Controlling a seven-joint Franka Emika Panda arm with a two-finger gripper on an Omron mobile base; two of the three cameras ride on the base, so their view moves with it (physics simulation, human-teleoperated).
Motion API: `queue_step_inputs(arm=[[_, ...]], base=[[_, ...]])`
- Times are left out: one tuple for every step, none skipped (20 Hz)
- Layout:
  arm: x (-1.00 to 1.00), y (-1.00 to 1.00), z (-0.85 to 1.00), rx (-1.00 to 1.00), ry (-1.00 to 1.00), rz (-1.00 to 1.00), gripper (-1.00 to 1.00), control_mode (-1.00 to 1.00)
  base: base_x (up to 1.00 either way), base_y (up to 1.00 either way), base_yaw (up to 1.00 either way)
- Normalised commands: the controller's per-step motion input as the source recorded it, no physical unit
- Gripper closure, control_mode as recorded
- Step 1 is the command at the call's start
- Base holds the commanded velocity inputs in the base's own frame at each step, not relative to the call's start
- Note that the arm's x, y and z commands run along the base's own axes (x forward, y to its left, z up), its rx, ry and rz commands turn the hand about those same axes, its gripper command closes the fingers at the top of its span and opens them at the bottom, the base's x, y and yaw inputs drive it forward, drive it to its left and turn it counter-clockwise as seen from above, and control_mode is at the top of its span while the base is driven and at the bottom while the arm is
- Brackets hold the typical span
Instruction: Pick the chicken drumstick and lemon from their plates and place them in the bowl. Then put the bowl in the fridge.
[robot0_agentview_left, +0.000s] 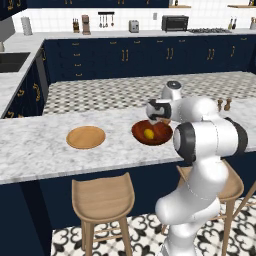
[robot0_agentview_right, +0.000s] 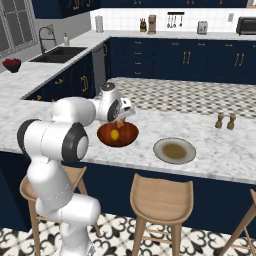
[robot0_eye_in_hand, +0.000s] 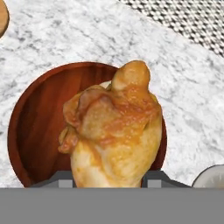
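**Drumstick held over the bowl**

While the white arm bends forward over the marble counter (robot0_agentview_left: 40, 145), the left base view shows its hand (robot0_agentview_left: 161, 120) hanging just above the reddish-brown bowl (robot0_agentview_left: 160, 135). The lemon (robot0_agentview_left: 149, 133) lies inside the bowl, left of centre. A bit of golden-brown meat peeks out under the hand, too small to make out clearly. To the left of the bowl, apart from it, sits the tan wooden plate (robot0_agentview_left: 86, 137), bare. Two wooden stools (robot0_agentview_left: 102, 197) stand below the counter edge. Two small shakers (robot0_agentview_left: 223, 105) stand at the far right of the counter.

Seen from the right base view, the hand (robot0_agentview_right: 120, 121) sits at the back rim of the bowl (robot0_agentview_right: 127, 135), with the chicken drumstick (robot0_agentview_right: 119, 123) showing as a small brown lump beneath it. The lemon (robot0_agentview_right: 115, 134) rests in the bowl. To the right of the bowl, near but not touching, lies the grey-beige plate (robot0_agentview_right: 162, 150) with its darker middle. A sink (robot0_agentview_right: 59, 54) is set in the far left counter.

Looking down from the hand view, the drumstick (robot0_eye_in_hand: 116, 135) looms large, pinched between the two fingers (robot0_eye_in_hand: 65, 180) at its lower end, knobby end pointing away. Behind it lies the glossy bowl (robot0_eye_in_hand: 39, 118). A pale plate edge (robot0_eye_in_hand: 212, 177) shows at the lower right.
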Motion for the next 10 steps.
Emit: queue_step_inputs(arm=[[0.25, 0.00, -0.69, 0.05, 0.07, -0.04, 1.00, -1.00], [0.14, 0.00, -0.61, 0.03, 0.01, -0.04, 1.00, -1.00], [0.03, 0.00, -0.56, 0.00, 0.00, -0.05, 1.00, -1.00], [0.00, 0.00, -0.49, 0.00, 0.00, -0.05, 1.00, -1.00], [0.00, 0.00, -0.51, 0.01, 0.00, -0.05, 1.00, -1.00], [0.00, 0.00, -0.55, 0.01, 0.00, -0.05, 1.00, -1.00], [0.00, -0.02, -0.55, 0.02, 0.00, -0.05, 1.00, -1.00], [0.06, -0.10, -0.51, 0.03, 0.00, -0.05, 1.00, -1.00], [0.10, -0.14, -0.41, 0.02, 0.00, -0.04, 1.00, -1.00], [0.02, -0.07, -0.43, 0.01, 0.00, -0.04, 1.00, -1.00]], base=[[0.00, 0.00, 0.00], [0.00, 0.00, 0.00], [0.00, 0.00, 0.00], [0.00, 0.00, 0.00], [0.00, 0.00, 0.00], [0.00, 0.00, 0.00], [0.00, 0.00, 0.00], [0.00, 0.00, 0.00], [0.00, 0.00, 0.00], [0.00, 0.00, 0.00]])
